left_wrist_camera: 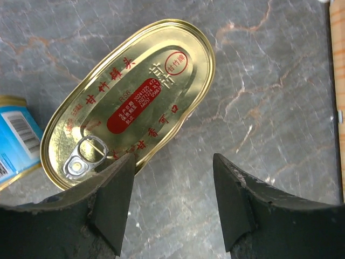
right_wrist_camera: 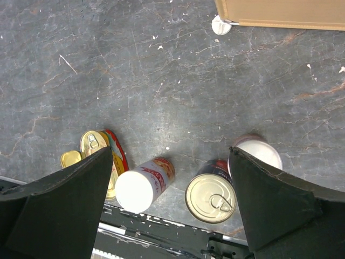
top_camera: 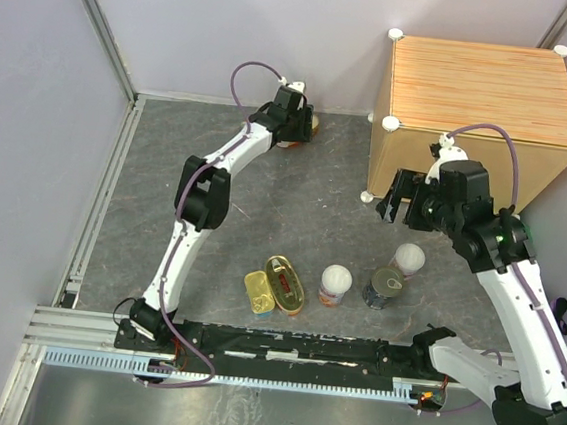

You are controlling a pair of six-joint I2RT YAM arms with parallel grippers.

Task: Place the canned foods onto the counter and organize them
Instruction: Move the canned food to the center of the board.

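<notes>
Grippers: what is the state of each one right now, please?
Left gripper: open, holding nothing, close to the oval gold tin.
Right gripper: wide open, holding nothing.

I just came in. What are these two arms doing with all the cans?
Two robot arms are meant to move cans onto the wooden counter, and none is on it yet. The left gripper is open, low over an oval gold can lying at the far side of the table, beside a blue-labelled tin. The right gripper hangs open above five more cans near the arm bases, holding nothing.
</notes>
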